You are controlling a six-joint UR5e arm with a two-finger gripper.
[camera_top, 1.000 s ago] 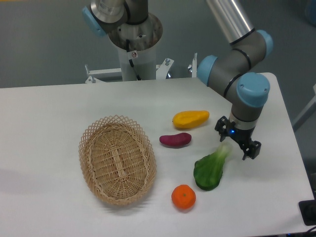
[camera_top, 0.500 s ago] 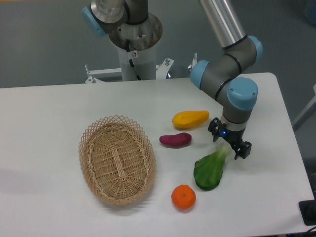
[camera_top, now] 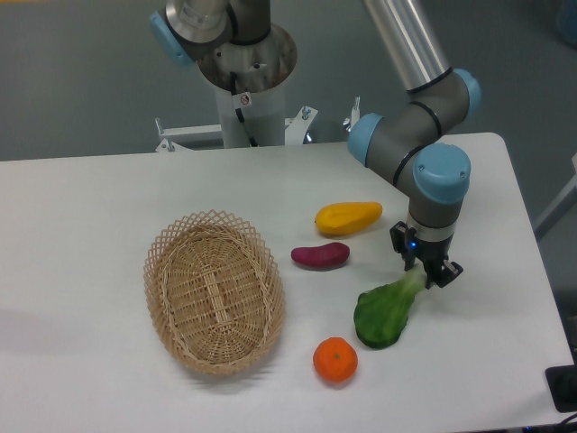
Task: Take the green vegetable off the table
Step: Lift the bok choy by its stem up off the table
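Note:
The green vegetable (camera_top: 382, 315) lies on the white table (camera_top: 99, 216) at the front right, its dark leaf toward me and its pale stem pointing up-right. My gripper (camera_top: 426, 271) points down over the stem end. Its fingers stand on either side of the stem and look closed onto it. The vegetable still rests on the table.
A wicker basket (camera_top: 215, 290) stands left of centre. A purple oblong vegetable (camera_top: 321, 255) and a yellow-orange fruit (camera_top: 348, 216) lie just left of my gripper. An orange (camera_top: 335, 360) sits near the front, beside the leaf. The table's right edge is close to my gripper.
My gripper came down around the stem end, and its fingers narrowed onto the stem. The vegetable has barely shifted.

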